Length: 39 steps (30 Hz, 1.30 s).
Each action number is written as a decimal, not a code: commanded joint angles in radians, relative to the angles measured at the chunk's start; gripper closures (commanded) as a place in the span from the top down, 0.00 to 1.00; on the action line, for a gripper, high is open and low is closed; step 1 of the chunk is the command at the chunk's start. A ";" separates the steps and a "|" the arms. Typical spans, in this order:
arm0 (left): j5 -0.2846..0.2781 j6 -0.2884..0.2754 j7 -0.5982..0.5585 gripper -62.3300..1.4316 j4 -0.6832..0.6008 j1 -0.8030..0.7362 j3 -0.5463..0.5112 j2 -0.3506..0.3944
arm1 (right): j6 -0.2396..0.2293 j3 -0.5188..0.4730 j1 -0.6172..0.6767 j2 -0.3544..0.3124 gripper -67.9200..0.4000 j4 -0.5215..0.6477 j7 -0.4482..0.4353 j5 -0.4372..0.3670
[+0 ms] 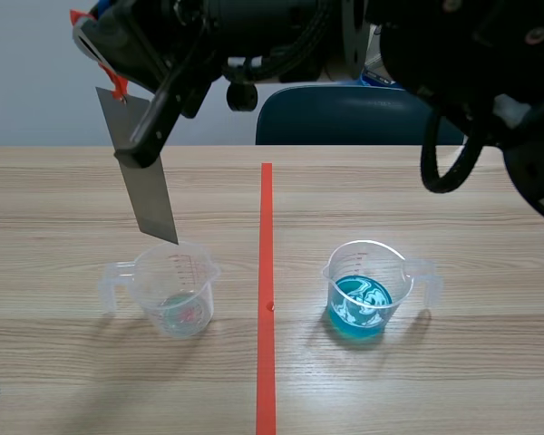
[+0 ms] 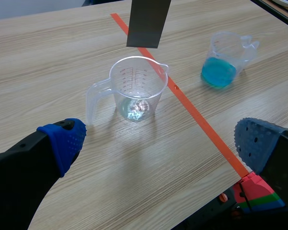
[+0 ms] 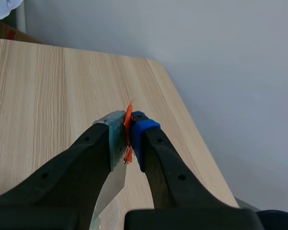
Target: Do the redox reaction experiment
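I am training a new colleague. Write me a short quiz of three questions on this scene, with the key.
1. True or false: the metal strip touches no liquid.
2. Which pincer grips the strip? A. left B. right C. neither
3. Fill in: the liquid in the cup right of the tape line is ____.
Key: 1 true; 2 B, the right pincer; 3 blue.
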<state>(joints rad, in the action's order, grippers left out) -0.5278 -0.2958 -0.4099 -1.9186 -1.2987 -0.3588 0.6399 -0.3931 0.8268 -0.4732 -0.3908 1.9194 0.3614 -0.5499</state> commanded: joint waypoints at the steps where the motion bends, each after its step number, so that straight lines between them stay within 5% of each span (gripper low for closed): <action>1: -0.008 -0.003 -0.020 1.00 -0.021 0.003 -0.004 -0.008 | 0.004 -0.008 -0.026 0.000 0.01 0.004 -0.007 -0.018; 39: -0.008 -0.003 -0.020 1.00 -0.021 0.003 -0.004 -0.008 | 0.004 -0.009 -0.026 0.003 0.01 0.004 0.015 -0.034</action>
<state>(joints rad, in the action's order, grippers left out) -0.5282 -0.2958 -0.4099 -1.9186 -1.2987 -0.3588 0.6399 -0.3931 0.8207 -0.4732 -0.3908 1.9232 0.3882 -0.5743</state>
